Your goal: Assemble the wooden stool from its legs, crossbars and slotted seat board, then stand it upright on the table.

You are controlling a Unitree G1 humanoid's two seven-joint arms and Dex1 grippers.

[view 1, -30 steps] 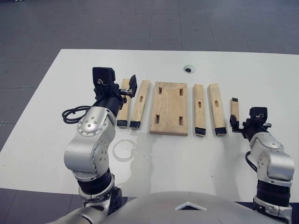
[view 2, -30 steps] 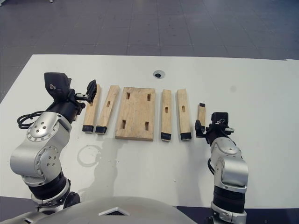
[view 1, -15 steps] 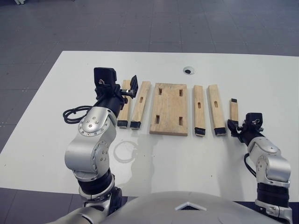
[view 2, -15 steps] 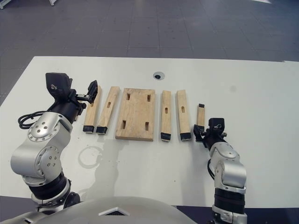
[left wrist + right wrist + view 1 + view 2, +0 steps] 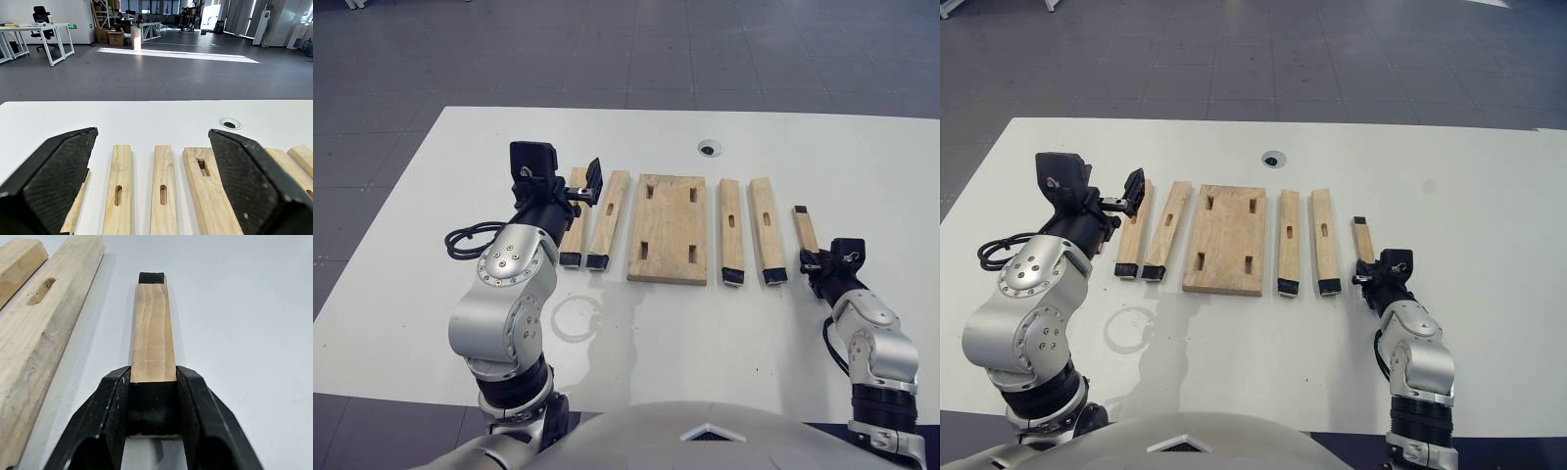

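The slotted seat board (image 5: 670,227) lies flat mid-table. Left of it lie two slotted legs (image 5: 608,217), and right of it two more (image 5: 731,230). My left gripper (image 5: 563,171) hovers open over the far ends of the left legs (image 5: 117,196), holding nothing. A thinner wooden piece (image 5: 76,208) peeks out beside one of its fingers. A short crossbar (image 5: 152,338) with black end caps lies right of the legs. My right gripper (image 5: 152,404) is shut on the crossbar's (image 5: 802,228) near end, low on the table.
A round cable hole (image 5: 708,148) sits in the white table (image 5: 862,157) behind the seat board. A black cable (image 5: 465,240) loops in the air by my left arm. Its faint ring-shaped shadow (image 5: 573,315) shows near the front. Bare table lies right of the crossbar.
My right gripper came down to the crossbar's near end and shut on it; the crossbar now lies slightly turned. The left arm has not moved.
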